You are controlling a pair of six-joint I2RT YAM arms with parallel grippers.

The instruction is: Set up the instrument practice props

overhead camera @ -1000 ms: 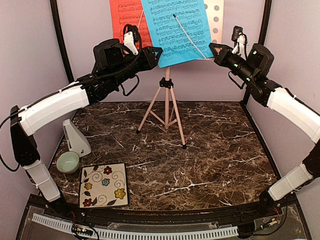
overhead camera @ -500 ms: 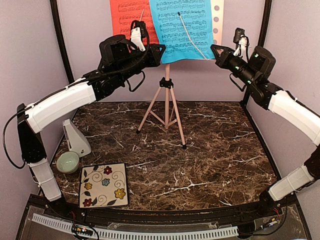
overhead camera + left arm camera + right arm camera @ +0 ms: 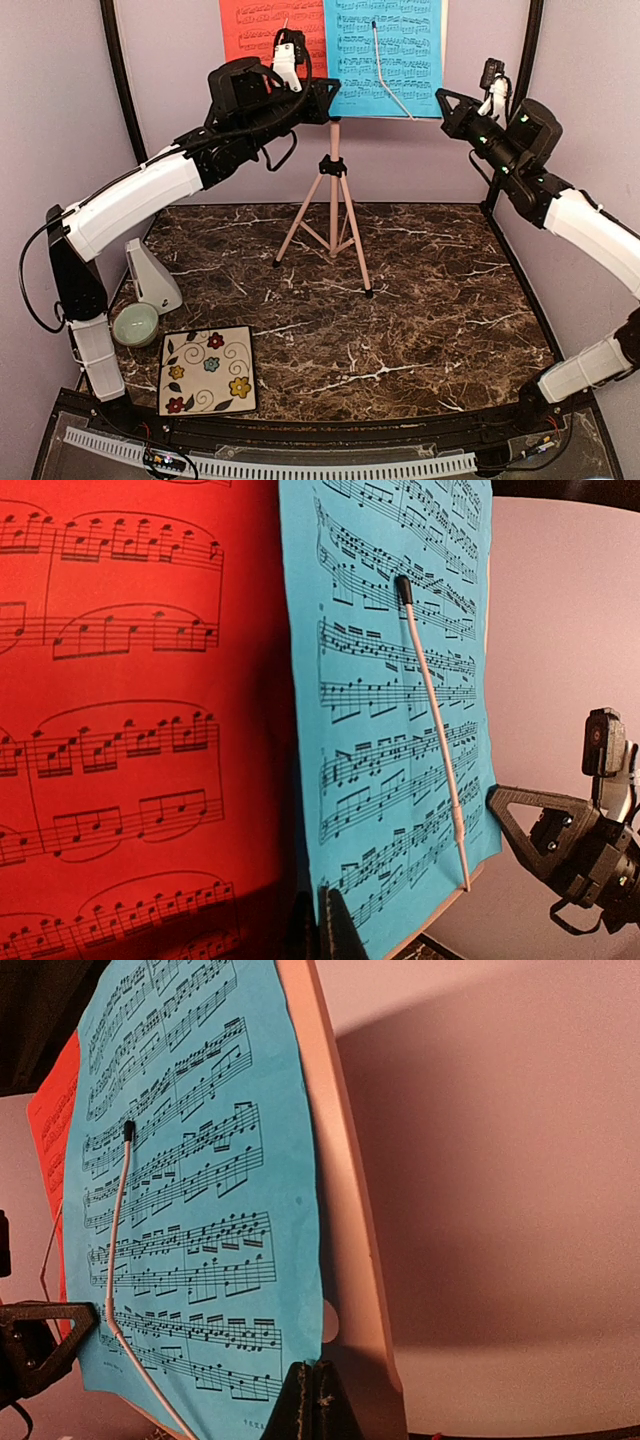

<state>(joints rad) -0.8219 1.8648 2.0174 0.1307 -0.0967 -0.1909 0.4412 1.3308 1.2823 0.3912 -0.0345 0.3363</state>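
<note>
The pale pink tripod music stand [image 3: 333, 205] stands at the back middle. The red sheet [image 3: 265, 30] and the blue sheet [image 3: 388, 50] rest side by side on its desk [image 3: 345, 1210], and a thin wire arm [image 3: 430, 710] lies across the blue one. My left gripper [image 3: 325, 100] [image 3: 322, 895] is shut on the blue sheet's lower left corner [image 3: 400, 780]. My right gripper [image 3: 445, 100] [image 3: 313, 1368] is shut on its lower right edge [image 3: 200, 1160]. The white pyramid metronome [image 3: 150, 272] stands on the table at the left.
A pale green bowl [image 3: 135, 323] and a floral tile [image 3: 208, 370] lie at the front left of the dark marble table [image 3: 420, 300]. Black frame posts [image 3: 120, 80] run up both back corners. The tripod legs spread across the back middle.
The blue sheet has moved right and up, from tilted and overlapping the red sheet to straight beside it. Both grippers have moved right with it, the left one also up.
</note>
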